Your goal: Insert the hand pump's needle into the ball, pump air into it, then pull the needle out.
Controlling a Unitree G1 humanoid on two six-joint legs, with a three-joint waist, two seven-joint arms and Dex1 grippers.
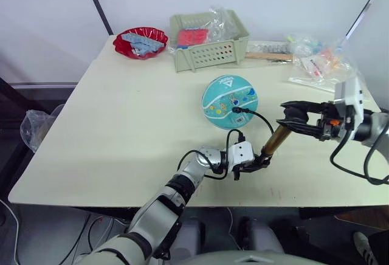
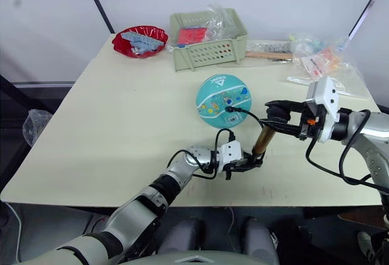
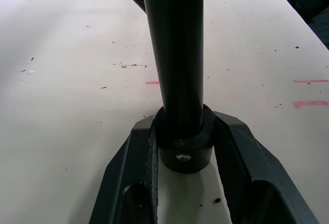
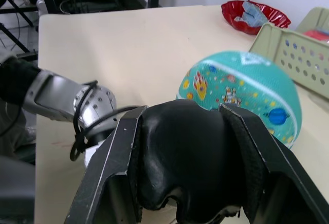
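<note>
Brass-gold hand pump slants just in front of the ball, hose already plugged in. Left hand is clenched on its bottom cap, right hand clamped on the T-handle, so pumping runs along that slant. Green basket sits well behind the ball on the desk.

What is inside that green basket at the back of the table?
The basket holds something flat and red and crumpled clear plastic. Its walls hide anything lower down.
</note>
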